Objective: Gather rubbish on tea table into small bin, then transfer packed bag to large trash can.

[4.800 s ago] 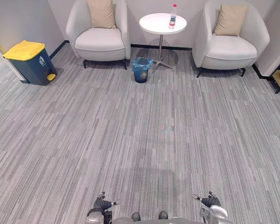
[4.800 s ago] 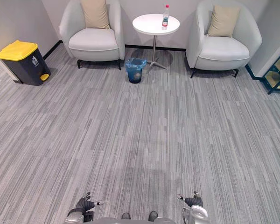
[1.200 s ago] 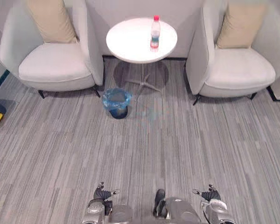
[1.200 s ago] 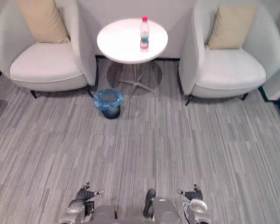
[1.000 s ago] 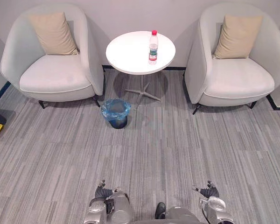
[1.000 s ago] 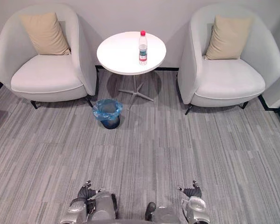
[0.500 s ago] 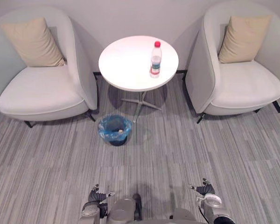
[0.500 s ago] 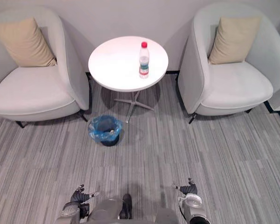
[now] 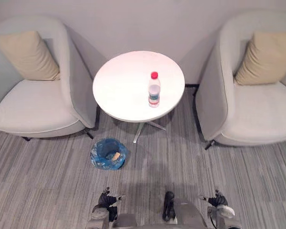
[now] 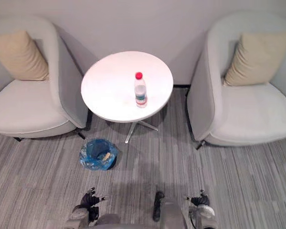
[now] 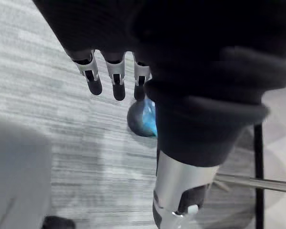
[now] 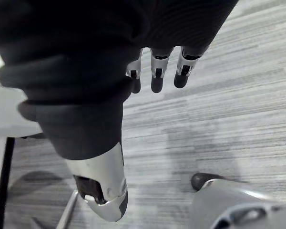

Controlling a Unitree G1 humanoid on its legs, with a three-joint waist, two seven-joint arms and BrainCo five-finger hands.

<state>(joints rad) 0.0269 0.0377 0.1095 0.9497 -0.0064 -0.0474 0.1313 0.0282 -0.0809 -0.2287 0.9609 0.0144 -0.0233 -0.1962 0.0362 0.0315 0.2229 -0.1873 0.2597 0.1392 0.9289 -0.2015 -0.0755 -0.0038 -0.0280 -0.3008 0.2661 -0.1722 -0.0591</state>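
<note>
1. Grey striped carpet [image 9: 47, 176] fills the lower half of the eye views, and a pale wall [image 9: 133, 19] runs along the top.
2. At upper centre stands a round white table [image 9: 119, 90]. Its top hides most of the stem, and only the lower feet show beneath the near rim.
3. One clear bottle [image 9: 154, 90] with a red cap stands upright on the table, right of the middle. Its label is too small to make out.
4. Below and left of the table, on the carpet, sits the bin [image 9: 99, 149], lined with a blue bag. A small tan scrap [image 9: 116, 156] lies inside; what it is cannot be told.
5. At upper left is a white armchair [image 9: 33, 109], cut off by the frame's left edge, with a tan cushion [image 9: 28, 55] against its back.
6. A second armchair [image 9: 257, 114] at upper right is cut off by the right edge, and its cushion [image 9: 269, 57] is blurred.
7. The left hand [image 9: 106, 201] shows at the bottom edge, left of centre, partly cut off. In its wrist view the fingers [image 11: 118, 83] hang straight and hold nothing, and the dark cover hides half of the bin beyond.
8. The right hand [image 9: 218, 200] shows at the bottom edge, right of centre, also cropped. Its fingers [image 12: 156, 71] are likewise straight and empty above bare carpet.
</note>
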